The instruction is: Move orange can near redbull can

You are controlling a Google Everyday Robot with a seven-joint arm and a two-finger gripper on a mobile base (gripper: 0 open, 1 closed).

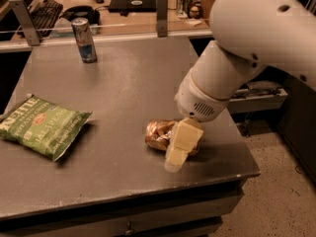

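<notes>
The orange can (159, 134) lies on its side, dented, near the front right of the grey table (128, 83). My gripper (178, 151) hangs over the can's right end and hides part of it. The redbull can (84, 39) stands upright at the table's back left, far from the orange can. The white arm (237, 58) reaches in from the upper right.
A green chip bag (40, 125) lies at the table's left front. A rail with metal posts (161, 6) runs along the back edge, with a keyboard (42, 9) and desk clutter behind. The table's right edge drops to the floor (276, 191).
</notes>
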